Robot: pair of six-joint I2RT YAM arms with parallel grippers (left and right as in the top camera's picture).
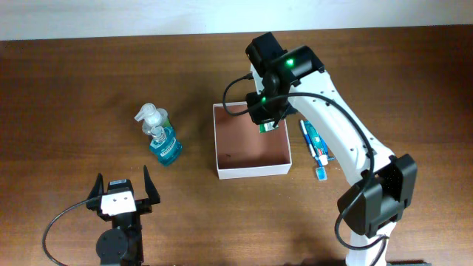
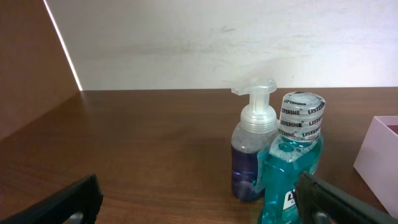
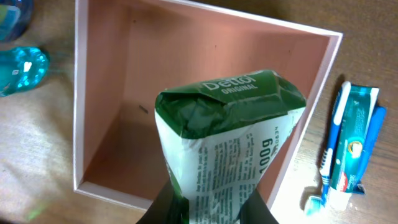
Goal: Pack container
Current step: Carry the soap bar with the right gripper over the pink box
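green soap packet [image 3: 230,143] pinched over the open container [image 1: 244,148]

nearest, by the front edge of the wooden table [image 1: 74,89]: left gripper [image 1: 122,193], fingers spread wide, nothing between them. further in, left of centre: upright teal mouthwash bottle [image 1: 166,148], clear pump bottle [image 1: 151,117] just beside and behind it. at mid-table, right of the bottles: container flat on the wood, white walls, reddish-brown floor bare. just beside its right wall: toothpaste tube between loose toothbrushes. farthest, above the container's far right corner: right gripper [image 1: 267,122], fingers narrowed on the packet.

L gripper [image 1: 123,179] wide open; R gripper [image 1: 267,123] clamped tight.
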